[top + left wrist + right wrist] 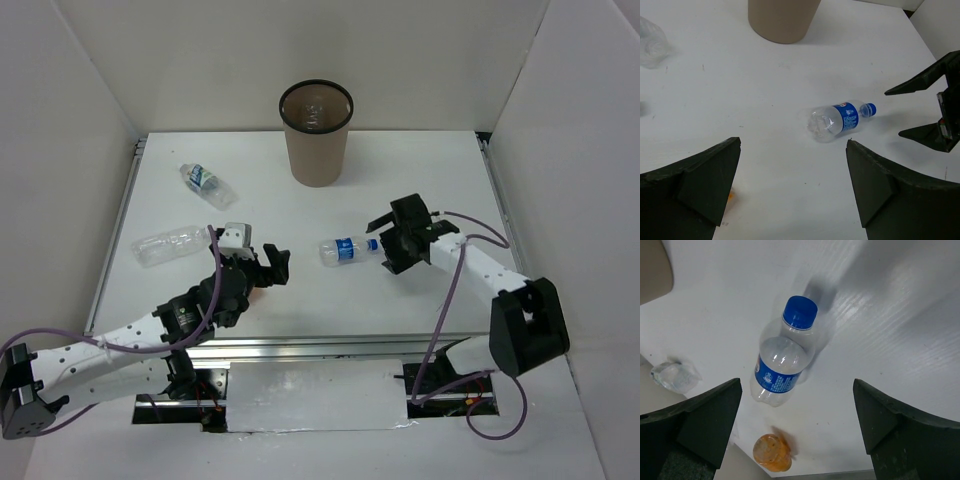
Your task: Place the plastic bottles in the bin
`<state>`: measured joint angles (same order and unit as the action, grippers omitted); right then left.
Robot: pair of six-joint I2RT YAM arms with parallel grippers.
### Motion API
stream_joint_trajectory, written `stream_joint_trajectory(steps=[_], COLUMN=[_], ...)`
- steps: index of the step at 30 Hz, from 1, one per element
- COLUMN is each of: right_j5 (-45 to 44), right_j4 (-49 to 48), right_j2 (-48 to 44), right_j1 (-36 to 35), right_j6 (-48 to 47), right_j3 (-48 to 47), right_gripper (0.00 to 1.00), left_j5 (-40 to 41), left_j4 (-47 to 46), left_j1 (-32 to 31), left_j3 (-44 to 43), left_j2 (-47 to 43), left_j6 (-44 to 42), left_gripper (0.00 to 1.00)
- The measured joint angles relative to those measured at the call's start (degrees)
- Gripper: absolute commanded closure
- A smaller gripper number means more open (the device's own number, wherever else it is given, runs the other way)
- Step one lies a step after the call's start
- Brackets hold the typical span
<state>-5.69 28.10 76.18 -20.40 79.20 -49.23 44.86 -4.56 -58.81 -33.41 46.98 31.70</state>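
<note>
Blue-labelled bottle (347, 249) lying at middle of desk (420, 180), long axis running left-right, cap pointing at right jaws. Right jaws gaping wide, holding nothing, sitting just beside cap. Left jaws likewise gaping empty, lying farther off. Bin (316, 150) standing at far edge.

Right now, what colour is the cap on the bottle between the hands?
Blue; the cap shows best in the right wrist view.

The scene was lit brightly and evenly; soft shadows were cast on the white table (400, 200); little blur was seen.
</note>
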Motion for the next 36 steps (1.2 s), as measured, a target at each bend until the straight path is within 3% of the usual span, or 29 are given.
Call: stream_joint_trajectory(steps=[7,16,18,22,23,26,32,36], right_j5=[1.1,1.7,1.7,1.6,1.4,0.4,-2.8,-6.8], right_j4=[-0.4,-2.3,-3.3,-5.0,-5.2,-5.7,-5.0,-5.3], right_j2=[12.6,20.6,22.0,23.4,23.5,23.5,18.7,12.2], right_j1=[-2.6,-3.1,-3.1,-3.1,-3.1,-3.1,-3.1,-3.1], right_j6=[1.0,2.3,2.4,2.9,2.9,3.0,-3.0,-12.1], right_j3=[-5.7,-9.3,-9.4,-9.3,-9.3,-9.3,-10.6,-18.3], right_gripper=[0.01,0.05,0.1,0.31,0.49,0.72,0.76,0.76], left_j5=[0.0,-0.1,-0.1,-0.2,-0.2,-0.3,-1.3,-2.6], left_j4=[0.1,0.1,0.1,0.1,0.1,0.1,0.0,-0.2], left_j1=[0.0,0.0,0.0,0.0,0.0,0.0,0.0,0.0], left_j3=[0.0,0.0,0.0,0.0,0.0,0.0,0.0,0.2], left_j2=[0.2,0.0,0.0,0.0,0.0,-0.4,-1.2,-3.3], left_j6=[0.0,0.0,0.0,0.0,0.0,0.0,0.0,0.1], left_gripper=[0.01,0.0,0.01,0.01,0.01,0.01,0.01,0.01])
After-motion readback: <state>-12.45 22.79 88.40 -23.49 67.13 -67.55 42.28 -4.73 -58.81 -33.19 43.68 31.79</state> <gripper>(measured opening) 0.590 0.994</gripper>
